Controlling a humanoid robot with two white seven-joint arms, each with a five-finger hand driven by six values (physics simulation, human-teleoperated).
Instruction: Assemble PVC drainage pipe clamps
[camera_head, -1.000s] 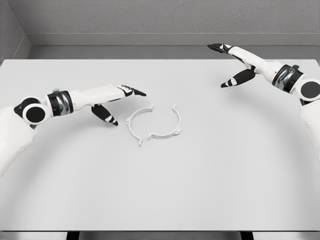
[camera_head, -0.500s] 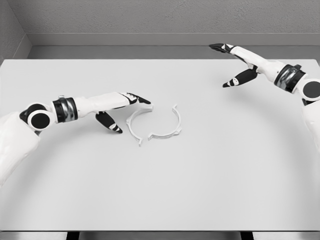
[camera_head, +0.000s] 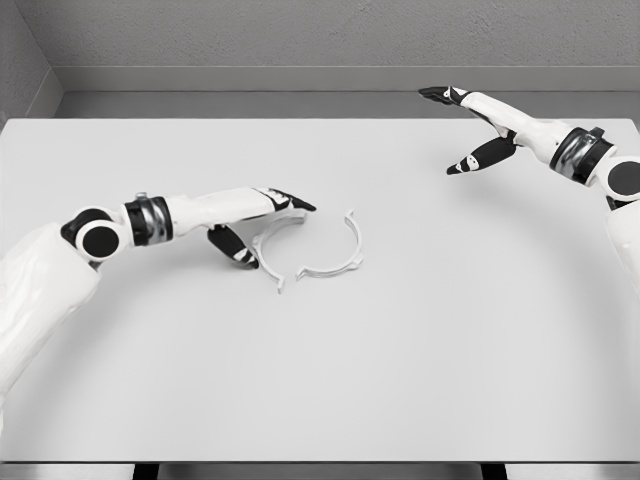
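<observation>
The left hand (camera_head: 262, 215) is reaching rightward across the white worktop (camera_head: 420, 350), having advanced over the last second until its fingers are spreading over the left clamp half (camera_head: 268, 245), thumb below and fingertips above, gripping nothing yet. That advance suggests a grasp is about to begin. The 2 half-rings are lying near the centre, the right clamp half (camera_head: 342, 252) just beside its partner, their near ends almost meeting, still unjoined. The right hand (camera_head: 475, 130) is hovering open and empty far right, barely shifted. Whether any finger is already touching the ring is hard to make out, and the white parts are blending into the surface.
</observation>
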